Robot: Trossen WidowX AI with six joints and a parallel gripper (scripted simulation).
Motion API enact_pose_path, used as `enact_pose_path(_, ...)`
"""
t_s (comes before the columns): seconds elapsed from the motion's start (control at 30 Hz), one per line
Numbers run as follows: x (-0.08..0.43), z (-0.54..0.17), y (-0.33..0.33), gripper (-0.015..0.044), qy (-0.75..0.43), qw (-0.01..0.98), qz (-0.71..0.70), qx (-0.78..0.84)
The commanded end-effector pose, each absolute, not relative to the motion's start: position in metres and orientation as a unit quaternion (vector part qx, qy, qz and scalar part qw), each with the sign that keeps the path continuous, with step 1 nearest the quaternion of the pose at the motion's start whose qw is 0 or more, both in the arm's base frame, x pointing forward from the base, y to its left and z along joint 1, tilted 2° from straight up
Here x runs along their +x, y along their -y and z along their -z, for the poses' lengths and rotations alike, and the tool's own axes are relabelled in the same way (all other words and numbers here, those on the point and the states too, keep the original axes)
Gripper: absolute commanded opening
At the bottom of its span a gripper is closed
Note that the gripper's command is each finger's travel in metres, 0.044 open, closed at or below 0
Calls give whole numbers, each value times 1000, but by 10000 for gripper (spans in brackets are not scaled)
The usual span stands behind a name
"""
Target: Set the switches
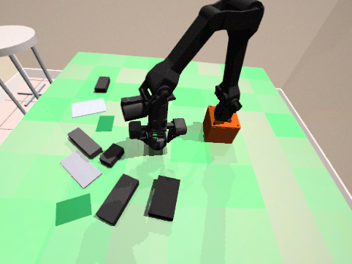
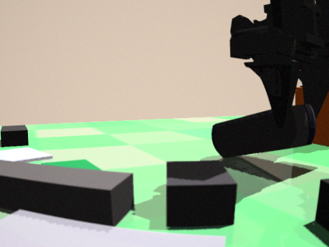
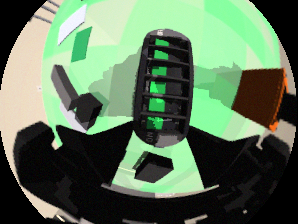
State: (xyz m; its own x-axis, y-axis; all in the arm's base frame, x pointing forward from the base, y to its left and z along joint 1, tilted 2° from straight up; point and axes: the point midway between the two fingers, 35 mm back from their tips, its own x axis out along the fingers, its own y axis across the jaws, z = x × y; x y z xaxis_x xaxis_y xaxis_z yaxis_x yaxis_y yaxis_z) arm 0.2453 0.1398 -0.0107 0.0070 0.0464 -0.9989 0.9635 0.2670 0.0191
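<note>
The dark controller unit (image 1: 158, 144) (image 2: 256, 134) (image 3: 162, 90) is tilted, one end low at the bench and the other raised, in the exterior view. Its rocker switches face the wrist camera as a column, with green showing along the left and dark along the right. An ON mark shows at the column's lower end. I cannot tell surely which end of each switch is down. The underside label is hidden. My gripper (image 2: 296, 117) (image 3: 161, 126) is shut on the unit, its fingers on the two long sides near the raised end.
An orange box (image 1: 221, 129) (image 3: 257, 97) stands at the arm's foot, right of the unit. A small black block (image 1: 112, 155) (image 2: 201, 205), a long grey block (image 1: 85, 142) (image 2: 58, 184) and white plates lie left. Two dark blocks (image 1: 117, 198) (image 1: 164, 198) lie in front.
</note>
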Motion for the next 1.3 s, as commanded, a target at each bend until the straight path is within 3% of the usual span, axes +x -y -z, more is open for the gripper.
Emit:
enact_pose_path(0.0, 244, 15, -139, 338, -566, 555, 420, 442)
enact_pose_path(1.27, 242, 36, -148, 338, -569, 554, 417, 442)
